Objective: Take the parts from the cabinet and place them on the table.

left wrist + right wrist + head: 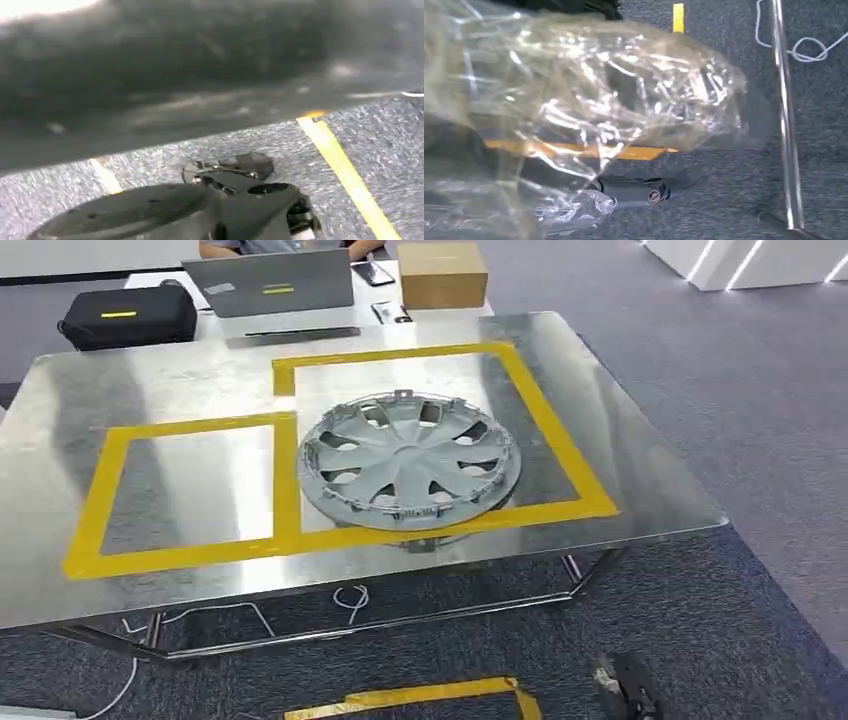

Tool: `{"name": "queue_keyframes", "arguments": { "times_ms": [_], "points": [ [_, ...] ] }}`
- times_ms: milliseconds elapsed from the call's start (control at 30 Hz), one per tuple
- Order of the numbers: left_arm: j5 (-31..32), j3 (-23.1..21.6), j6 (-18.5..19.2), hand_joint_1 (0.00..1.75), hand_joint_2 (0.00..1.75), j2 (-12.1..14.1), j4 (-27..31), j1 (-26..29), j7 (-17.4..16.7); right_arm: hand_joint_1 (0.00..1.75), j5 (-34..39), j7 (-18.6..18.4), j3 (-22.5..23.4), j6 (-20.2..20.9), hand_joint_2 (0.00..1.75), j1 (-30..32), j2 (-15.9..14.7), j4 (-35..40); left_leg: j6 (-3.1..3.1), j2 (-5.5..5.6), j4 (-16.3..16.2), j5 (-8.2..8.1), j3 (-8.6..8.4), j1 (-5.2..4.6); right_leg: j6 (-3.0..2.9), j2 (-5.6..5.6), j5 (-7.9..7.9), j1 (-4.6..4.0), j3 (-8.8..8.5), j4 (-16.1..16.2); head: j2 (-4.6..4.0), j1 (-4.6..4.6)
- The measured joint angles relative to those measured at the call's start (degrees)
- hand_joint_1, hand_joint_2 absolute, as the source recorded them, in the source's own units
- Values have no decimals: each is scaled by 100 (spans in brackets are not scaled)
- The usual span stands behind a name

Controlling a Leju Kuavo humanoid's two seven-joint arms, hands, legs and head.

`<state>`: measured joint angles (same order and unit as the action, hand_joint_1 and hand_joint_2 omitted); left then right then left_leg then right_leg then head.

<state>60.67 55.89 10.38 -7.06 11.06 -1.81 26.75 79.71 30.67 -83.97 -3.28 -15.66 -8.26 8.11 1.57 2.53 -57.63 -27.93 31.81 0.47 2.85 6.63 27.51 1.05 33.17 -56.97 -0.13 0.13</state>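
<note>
A clear crinkled plastic bag (589, 100) hangs close in front of the right wrist camera, above grey carpet. My right hand (634, 192) holds it: a grey thumb shows under the bag's lower folds, and the plastic hides the rest of the fingers. What the bag contains is too blurred to tell. In the head view the steel table (120, 380) stands ahead with two yellow-taped rectangles. A silver wheel cover (408, 458) lies flat in the right rectangle (560, 440). The left rectangle (110, 470) holds nothing.
The table's chrome leg (785, 125) and a white cable (809, 50) are near the bag. Yellow tape (420, 697) marks the carpet before the table. Behind it a second table carries a laptop (270, 285), black case (128, 315) and cardboard box (442, 275), with a person seated there.
</note>
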Motion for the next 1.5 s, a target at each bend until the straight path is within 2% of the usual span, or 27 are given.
{"name": "queue_keyframes", "arguments": {
  "times_ms": [67, 100, 167, 200, 233, 300, 333, 367, 500, 567, 600, 667, 700, 733, 800, 833, 867, 900, 1033, 1100, 1167, 1233, 1267, 1333, 1367, 1400, 1500],
  "points": [
    [0, 0, -2, 0, 0, 4, 0, -15, 2, 0, 0, 0, 0, -11, 0, -13, -7, 0, 60, -122, 29, 15, -13, 4, 28, -447, 236, -19, 169, -357, 0, 40],
    [0, 0, -2, 0, 0, -2, 0, -11, 2, 0, 0, 0, 0, -11, 0, -37, -7, 0, 70, -197, 27, 9, -14, -10, 47, -560, 466, -19, 389, -828, 0, 50],
    [0, 0, -2, 0, 0, -7, 0, 0, 2, 0, -4, 0, 0, -13, 0, -31, -5, 0, 92, -342, 24, -6, -15, -35, 75, -619, 811, -17, 838, -1733, 0, 48],
    [0, 0, -2, 0, 0, -7, 0, 4, 2, 0, -18, 0, 0, -20, 0, -13, -5, 0, 96, -406, 24, -9, -21, -46, 70, -623, 799, -17, 911, -1877, 0, 52],
    [0, 0, -2, 0, 0, -7, 0, 3, 2, 0, -30, 2, 0, -31, 0, -3, -5, 0, 99, -466, 24, -17, -27, -60, 61, -630, 658, -19, 844, -1730, 0, 50],
    [0, 0, -2, 0, 0, -13, 0, -9, 2, 0, -39, 9, 0, -42, 0, -9, -9, 0, 97, -590, 24, -40, -61, -85, 1, -726, 152, -38, 320, -724, 0, 48],
    [0, 0, -2, 0, 0, -15, 0, -13, 2, 0, -44, 13, 0, -48, 0, -16, -9, 0, 86, -643, 24, -59, -88, -96, -43, -913, -29, -68, 22, -206, 0, 50],
    [0, 0, -2, 0, 0, -17, 0, -11, 2, 0, -50, 15, 0, -52, 0, -34, -9, 0, 62, -692, 23, -75, -98, -133, -116, -1168, 85, -126, -55, -53, 0, 44],
    [0, 0, -2, 0, 0, -22, 0, -20, 0, 0, -55, 24, 0, -57, 0, -17, -9, 0, -35, -890, 29, -92, -134, -131, -173, -918, -4, -125, -69, 0, 0, 37],
    [-2, 0, -2, 0, 0, -13, 0, -29, 0, 0, -55, 26, 0, -57, 0, -22, -9, 0, -130, -560, -134, -259, -96, -103, -224, -807, -60, -59, -92, 51, 0, 15],
    [0, 0, -2, 0, 0, -13, 0, -22, 0, 0, -57, 28, 0, -57, 0, -42, -9, 0, -153, -386, -522, -515, 64, -86, -239, -740, -69, -49, -82, 51, 0, 4],
    [-2, 0, -2, 0, 0, -13, 0, -2, -7, 0, -57, 26, 0, -57, 0, -41, -9, 0, -181, -304, -1471, -958, 488, -53, -252, -597, -73, -48, -70, 50, 0, 2],
    [0, 0, -2, 0, 0, -13, 0, 12, -9, 0, -57, 26, 0, -57, 0, -20, -9, 0, -189, -301, -1767, -1017, 637, -44, -252, -517, -75, -48, -68, 47, 0, 0],
    [0, 0, -2, 0, 0, -13, 0, 22, -13, 0, -57, 26, 0, -57, 0, -8, -9, 0, -193, -301, -1752, -925, 640, -34, -249, -446, -78, -45, -73, 46, 0, 2],
    [0, 0, -2, 0, 0, -9, 0, 20, -13, 0, -57, 26, 0, -57, 0, -5, -9, 0, -193, -257, -1091, -417, 359, -1, -234, -281, -85, -38, -77, 31, 0, 2],
    [0, 0, -2, 0, 0, -9, 0, 16, -13, 0, -57, 26, 0, -57, 0, -8, -9, 0, -185, -133, -561, -134, 117, 20, -218, -199, -85, -31, -85, 22, 0, -2],
    [0, 0, -2, 0, 0, -7, 0, 17, -13, 0, -57, 26, 0, -57, 0, -10, -7, 2, -168, 156, -174, -33, -42, 54, -193, -133, -86, -28, -72, 17, 0, 0],
    [0, 0, -2, 0, 0, -9, 0, 15, -13, 0, -57, 26, 0, -59, 0, -29, -7, 2, -154, 204, -10, -97, -88, 68, -139, -49, -76, -52, -24, -39, 0, 4],
    [-28, 4, -2, 0, 0, -11, 0, -5, -20, 0, -52, 9, 0, -76, 0, 37, -24, -2, -7, -32, 12, -37, -85, 52, 26, 118, -139, 7, 101, 12, 0, -4],
    [-37, 4, -2, 0, 0, -11, 0, -35, -20, 0, -52, -2, 0, -74, 0, 34, -24, 0, 34, -139, 24, -22, -90, 26, 48, -487, 100, -27, 255, -341, 0, 59],
    [-37, 4, -2, 0, 0, -22, 0, -6, -22, 0, -52, -4, 0, -74, 0, -10, -22, 0, 79, -324, 23, -41, -88, -3, 75, -610, 560, -20, 689, -1259, 0, 61],
    [-39, 4, -2, 0, 0, -15, 0, 12, -24, 0, -52, -9, 0, -74, 0, 14, -22, 2, 88, -477, 21, -48, -85, -15, 94, -619, 695, -19, 932, -1786, 0, 66],
    [-44, 4, -2, 0, 0, -15, 0, 10, -24, 0, -52, -11, 0, -74, 0, 34, -24, 2, 87, -547, 20, -56, -89, -18, 93, -627, 562, -19, 848, -1649, 0, 66],
    [-50, 4, -2, 0, 0, -20, 0, -1, -24, 0, -52, -11, 0, -74, 0, 36, -24, 0, 69, -680, 19, -77, -116, -22, 54, -757, 103, -26, 325, -708, 0, 65],
    [-55, 4, -2, 0, 0, -22, 0, -3, -24, 0, -52, -13, 0, -76, 0, 23, -24, 0, 42, -736, 17, -96, -146, -37, 19, -1041, -58, -50, 22, -207, 0, 70],
    [-68, 4, 0, 0, 0, -26, 0, 2, -24, 0, -50, -28, 0, -76, 0, -12, -24, 0, 1, -797, -1, -128, -148, -90, -8, -1190, 24, -118, -48, -16, 0, 85],
    [-125, 7, 0, 0, 0, -24, 0, -17, -59, 0, -31, -109, 2, -92, 0, 29, -29, 0, -63, -966, 2, -128, -166, -85, -111, -965, -15, -118, -37, -46, 0, 63]
  ]
}}
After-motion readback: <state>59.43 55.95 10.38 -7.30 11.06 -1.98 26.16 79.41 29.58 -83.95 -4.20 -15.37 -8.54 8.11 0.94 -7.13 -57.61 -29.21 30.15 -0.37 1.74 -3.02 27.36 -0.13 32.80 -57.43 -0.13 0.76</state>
